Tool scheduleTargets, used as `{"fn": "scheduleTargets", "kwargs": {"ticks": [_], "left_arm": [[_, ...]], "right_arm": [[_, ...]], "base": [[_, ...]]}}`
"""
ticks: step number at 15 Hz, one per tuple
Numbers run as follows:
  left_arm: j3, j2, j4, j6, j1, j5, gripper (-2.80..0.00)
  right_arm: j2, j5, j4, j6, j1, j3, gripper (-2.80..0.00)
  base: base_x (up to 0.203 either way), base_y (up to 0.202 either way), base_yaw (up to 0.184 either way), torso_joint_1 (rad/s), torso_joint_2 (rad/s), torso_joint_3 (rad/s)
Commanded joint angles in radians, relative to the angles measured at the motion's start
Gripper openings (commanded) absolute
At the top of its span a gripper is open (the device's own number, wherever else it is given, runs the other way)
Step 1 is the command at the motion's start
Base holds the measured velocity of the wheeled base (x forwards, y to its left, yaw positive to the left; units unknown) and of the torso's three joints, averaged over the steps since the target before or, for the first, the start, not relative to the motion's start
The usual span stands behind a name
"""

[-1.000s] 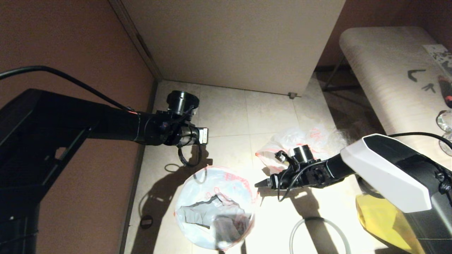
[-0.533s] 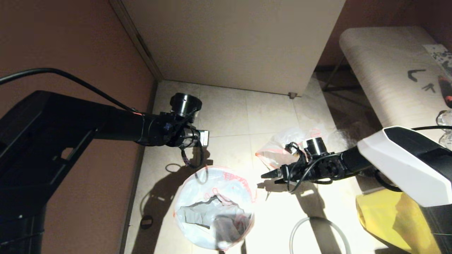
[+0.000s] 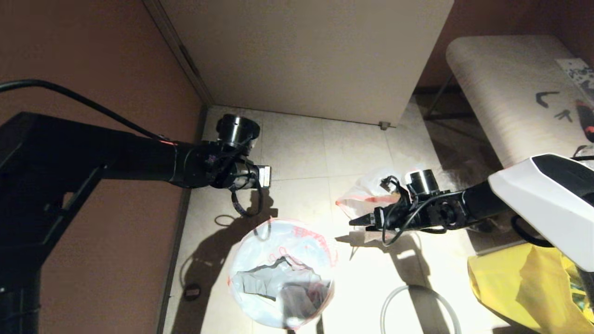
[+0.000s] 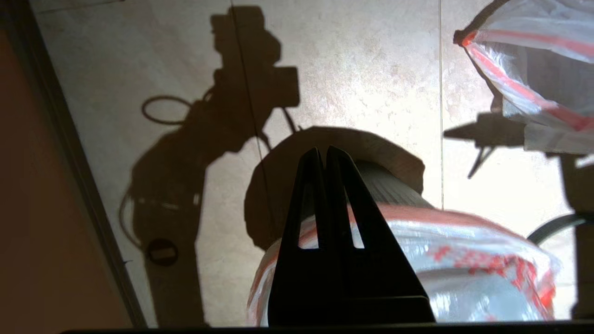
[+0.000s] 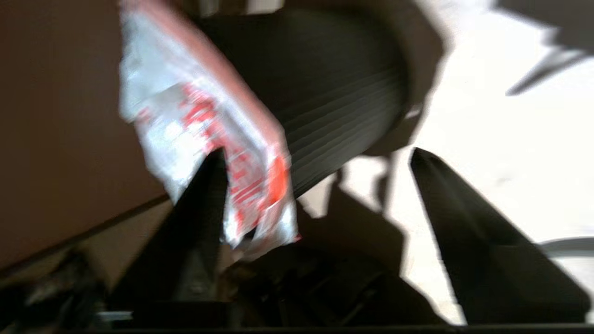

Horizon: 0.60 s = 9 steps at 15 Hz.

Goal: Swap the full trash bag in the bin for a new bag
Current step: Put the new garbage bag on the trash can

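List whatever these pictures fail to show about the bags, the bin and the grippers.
- Bin: head view shows only the bag lining it; its base is cut off.
- Lined bag's contents: a dark, unreadable heap.
- Second bag on the floor: right arm covers most of it.
- Right gripper: wrist view is blurred.
- Left gripper: fingers hidden in head view.

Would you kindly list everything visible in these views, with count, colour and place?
Round black bin: one, black, on the floor tiles, lined with a bag.
Translucent white plastic bag with red print: one, stretched over the bin's rim.
Second translucent white bag with red-orange edging: one, on the floor behind the right gripper.
Big yellow bag: one, floor, far right.
Grey ring: one, floor beside the bin.
Pale door: one, behind the bin.
Left gripper: shut, above the bin.
Right gripper: open, empty, beside the bin.
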Motion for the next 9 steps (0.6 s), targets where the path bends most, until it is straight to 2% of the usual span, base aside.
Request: {"fn": "scheduleTargets", "kwargs": {"ticks": [1, 2, 3, 4, 6, 7, 8, 9], "left_arm": [[0.013, -0.069, 0.044, -0.001, -0.007, -0.001, -2.80], [0.019, -0.089, 0.107, -0.003, -0.020, -0.007, -2.80], [0.037, -0.110, 0.173, -0.017, -0.050, -0.019, -2.80], [0.089, -0.123, 0.203, -0.047, -0.086, -0.030, -2.80], [0.247, -0.139, 0.223, -0.121, -0.166, -0.042, -2.80], [0.331, -0.138, 0.210, -0.154, -0.201, -0.052, -2.80], [0.401, -0.119, 0.148, -0.187, -0.226, -0.066, -2.80], [0.445, -0.087, 0.033, -0.209, -0.238, -0.080, -2.80]], "right_arm": [[-0.036, -0.142, -0.002, 0.001, 0.019, 0.005, -2.80], [-0.039, -0.202, -0.001, 0.000, 0.027, 0.004, -2.80], [-0.049, -0.298, 0.006, 0.000, 0.036, 0.004, -2.80], [-0.062, -0.413, 0.039, 0.009, 0.043, 0.004, -2.80], [-0.074, -0.531, 0.179, 0.026, 0.043, 0.007, -2.80], [-0.076, -0.594, 0.210, 0.033, 0.041, 0.020, -2.80], [-0.083, -0.626, 0.212, 0.047, 0.040, 0.053, -2.80], [-0.097, -0.636, 0.202, 0.067, 0.039, 0.078, -2.80]], "base": [[0.000, 0.000, 0.000, 0.000, 0.00, 0.000], [0.000, 0.000, 0.000, 0.000, 0.00, 0.000], [0.000, 0.000, 0.000, 0.000, 0.00, 0.000], [0.000, 0.000, 0.000, 0.000, 0.00, 0.000], [0.000, 0.000, 0.000, 0.000, 0.00, 0.000], [0.000, 0.000, 0.000, 0.000, 0.00, 0.000], [0.000, 0.000, 0.000, 0.000, 0.00, 0.000], [0.000, 0.000, 0.000, 0.000, 0.00, 0.000]]}}
